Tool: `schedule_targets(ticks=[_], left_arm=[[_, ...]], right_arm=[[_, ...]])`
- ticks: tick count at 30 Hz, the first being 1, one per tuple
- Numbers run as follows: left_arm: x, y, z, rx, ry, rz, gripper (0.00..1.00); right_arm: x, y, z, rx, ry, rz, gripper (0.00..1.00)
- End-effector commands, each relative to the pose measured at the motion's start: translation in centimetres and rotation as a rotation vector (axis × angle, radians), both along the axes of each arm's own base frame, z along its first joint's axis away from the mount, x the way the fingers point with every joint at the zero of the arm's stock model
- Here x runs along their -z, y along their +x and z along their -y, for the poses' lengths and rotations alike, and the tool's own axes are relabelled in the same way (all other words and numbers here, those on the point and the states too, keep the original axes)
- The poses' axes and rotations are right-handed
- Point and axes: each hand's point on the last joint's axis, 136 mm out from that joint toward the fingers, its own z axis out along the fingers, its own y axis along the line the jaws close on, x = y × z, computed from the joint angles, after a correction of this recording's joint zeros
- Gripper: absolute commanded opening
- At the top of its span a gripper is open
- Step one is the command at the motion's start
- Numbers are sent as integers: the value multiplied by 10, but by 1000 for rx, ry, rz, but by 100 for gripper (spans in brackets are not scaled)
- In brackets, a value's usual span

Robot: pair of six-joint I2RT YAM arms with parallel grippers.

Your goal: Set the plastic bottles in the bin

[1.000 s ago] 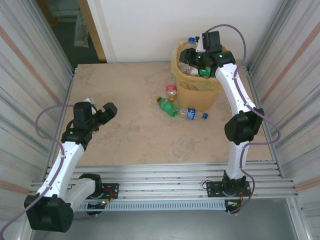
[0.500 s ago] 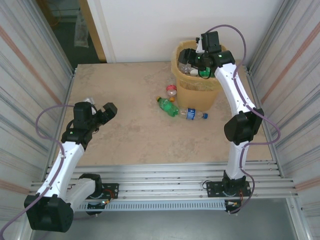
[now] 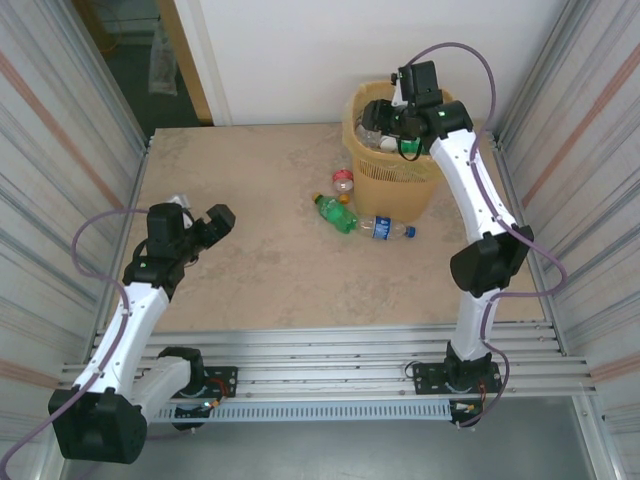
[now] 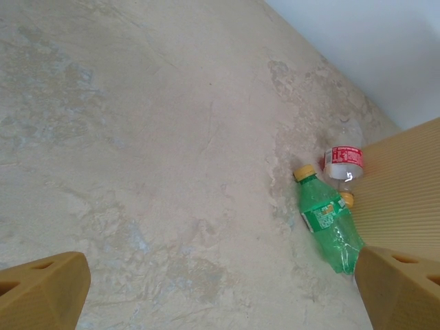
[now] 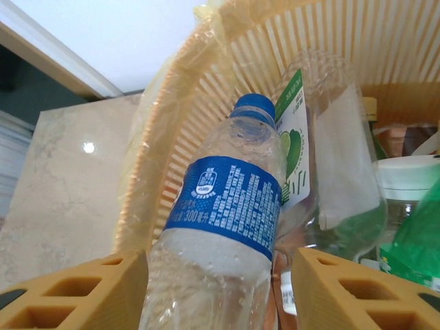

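Yellow-orange fingers (image 5: 75,292) of the right hand (image 5: 220,268) stand on either side of a blue-labelled clear bottle (image 5: 223,206), which sits inside the mouth of the bin (image 5: 155,165) with its blue cap pointing away. The left finger looks to be against the bottle's side, while a narrow gap shows at the right one. Whether the hand is clenched on the bottle or loose around it cannot be told. The bottle leans on the bin's slatted wall and bag liner. Just right of it in the bin lie a clear bottle with a green-and-white label (image 5: 323,151), a white cap (image 5: 412,175) and part of a green-tinted bottle (image 5: 416,240).

From above, the right hand (image 3: 378,112) sits over the bin (image 3: 395,185), which stands at the back edge of the tabletop (image 3: 250,190), right of centre. On the tabletop by the bin's foot, to its left and nearer, lie three bottles. They are a red-labelled bottle (image 3: 343,181), a yellow-capped green bottle (image 3: 335,212) and a second blue-labelled bottle (image 3: 385,228).

The left hand (image 3: 218,218) hangs over the left side of the tabletop, well apart from these. Its fingers are spread wide and it is grasping nothing.
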Motion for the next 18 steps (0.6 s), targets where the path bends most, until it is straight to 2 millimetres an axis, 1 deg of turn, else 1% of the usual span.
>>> schedule_targets(ticks=[1,6,10,14,18], left_arm=[[-3,6,5,24,-31,17,99],[-7,15,15,60,-57,18,99],[-8,26,29,104,-39,14,99],[-10,45,52,180,-1,2,99],[-10,71,78,258,30,-12,99]], right_arm=[[-27,-16,9,6,-47,52,53],[-39,-29,12,-3,-75,73,54],[-46,-44,20,8,-93,88,59],[-52,-63,32,33,-106,109,64],[-56,-84,47,64,-116,132,70]])
